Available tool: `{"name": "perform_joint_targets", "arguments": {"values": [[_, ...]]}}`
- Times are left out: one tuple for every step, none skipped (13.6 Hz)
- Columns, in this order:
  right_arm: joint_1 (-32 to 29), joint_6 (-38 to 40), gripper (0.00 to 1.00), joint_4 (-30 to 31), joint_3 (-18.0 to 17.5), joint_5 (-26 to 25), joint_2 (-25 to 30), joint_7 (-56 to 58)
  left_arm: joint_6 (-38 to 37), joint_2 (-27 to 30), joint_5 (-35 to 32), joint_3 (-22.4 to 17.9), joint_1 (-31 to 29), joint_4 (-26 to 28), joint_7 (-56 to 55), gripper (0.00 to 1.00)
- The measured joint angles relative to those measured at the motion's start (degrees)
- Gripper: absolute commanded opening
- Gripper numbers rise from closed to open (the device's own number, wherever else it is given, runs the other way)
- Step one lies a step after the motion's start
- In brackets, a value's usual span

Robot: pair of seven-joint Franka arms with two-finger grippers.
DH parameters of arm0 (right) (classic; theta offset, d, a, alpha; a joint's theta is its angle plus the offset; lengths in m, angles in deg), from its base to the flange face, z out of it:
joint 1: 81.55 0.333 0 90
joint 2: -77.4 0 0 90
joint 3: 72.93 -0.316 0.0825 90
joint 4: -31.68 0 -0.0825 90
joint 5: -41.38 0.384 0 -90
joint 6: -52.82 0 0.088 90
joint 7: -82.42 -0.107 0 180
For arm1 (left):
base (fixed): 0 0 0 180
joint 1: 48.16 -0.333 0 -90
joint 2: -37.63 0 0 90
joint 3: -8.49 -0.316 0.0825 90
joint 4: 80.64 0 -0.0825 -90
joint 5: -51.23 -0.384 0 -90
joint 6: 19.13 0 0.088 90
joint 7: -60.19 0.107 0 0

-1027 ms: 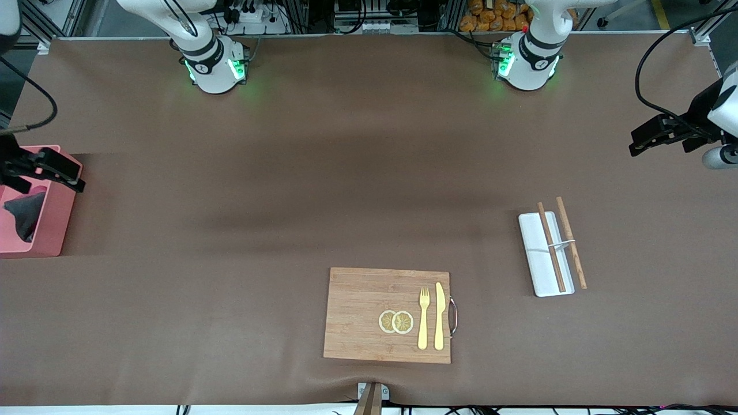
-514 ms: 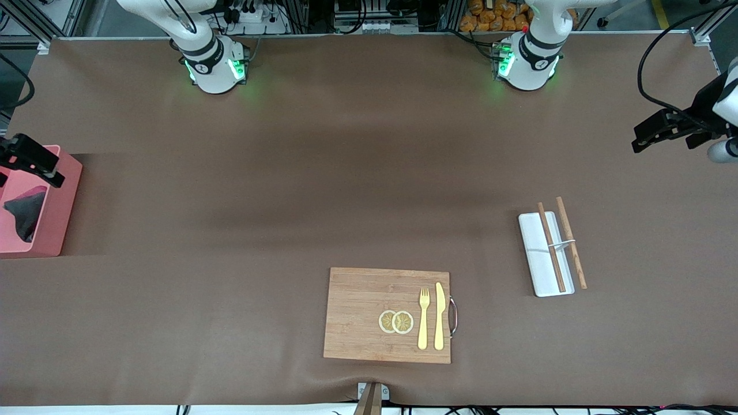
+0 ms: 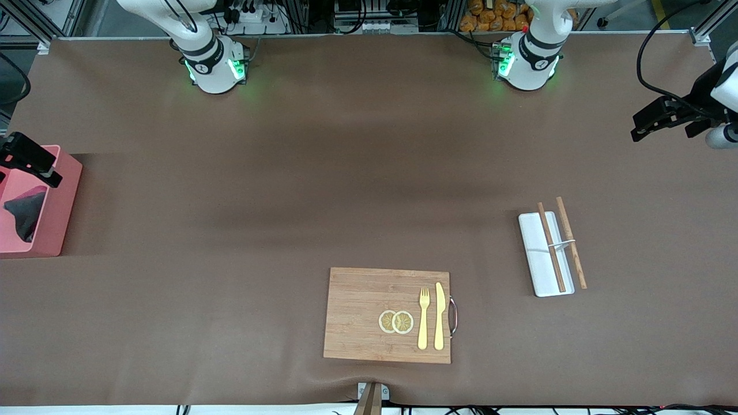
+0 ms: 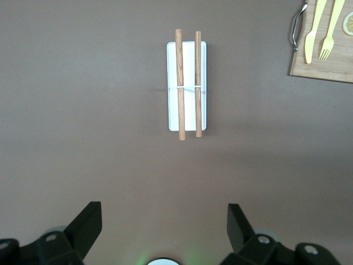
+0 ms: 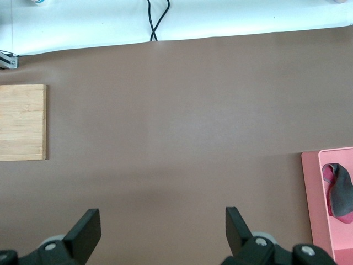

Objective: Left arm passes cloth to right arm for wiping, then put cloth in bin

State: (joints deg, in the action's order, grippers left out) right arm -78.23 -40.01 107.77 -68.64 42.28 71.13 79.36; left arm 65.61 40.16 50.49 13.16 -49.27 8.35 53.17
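cloth (image 5: pixel 341 189) pink reverse, right wrist and front

Two chopsticks (image 3: pixel 562 245) – two lemon slices (image 3: pixel 396 321)

left gripper (image 4: pixel 164 232): held open above bare table
white tray (image 4: pixel 187 99): two wooden sticks (image 4: pixel 180 83) laid lengthwise across it
wooden board (image 4: pixel 325 58): seen at frame corner

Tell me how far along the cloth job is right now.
It looks finished. Done: the cloth lies inside the bin at the right arm's end of the table. In hand: nothing; the right gripper above the bin's rim and the left gripper at the other end both show open, empty fingers. Left: nothing visible.
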Motion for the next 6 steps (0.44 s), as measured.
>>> {"name": "perform_joint_targets", "arguments": {"values": [[0.0, 0.0, 1.00, 0.0, 0.0, 0.0, 0.0, 0.0, 0.1, 0.0, 0.0, 0.0, 0.0, 0.0, 0.0, 1.00], [0.0, 0.0, 1.00, 0.0, 0.0, 0.0, 0.0, 0.0, 0.3, 0.0, 0.0, 0.0, 0.0, -0.1, 0.0, 1.00], [0.0, 0.0, 1.00, 0.0, 0.0, 0.0, 0.0, -0.1, 0.5, -0.1, 0.0, 0.0, 0.0, -0.4, 0.0, 1.00], [0.0, 0.0, 1.00, 0.0, 0.0, 0.0, 0.0, -0.1, 0.5, -0.2, 0.0, 0.0, 0.0, -0.7, 0.0, 1.00], [0.0, 0.0, 1.00, 0.0, 0.0, 0.0, 0.0, -0.1, 0.5, -0.3, 0.0, 0.0, 0.0, -1.0, 0.0, 1.00], [0.0, 0.0, 1.00, 0.0, 0.0, 0.0, 0.0, -0.1, 0.5, -0.3, 0.0, 0.0, 0.1, -1.1, 0.0, 1.00]]}}
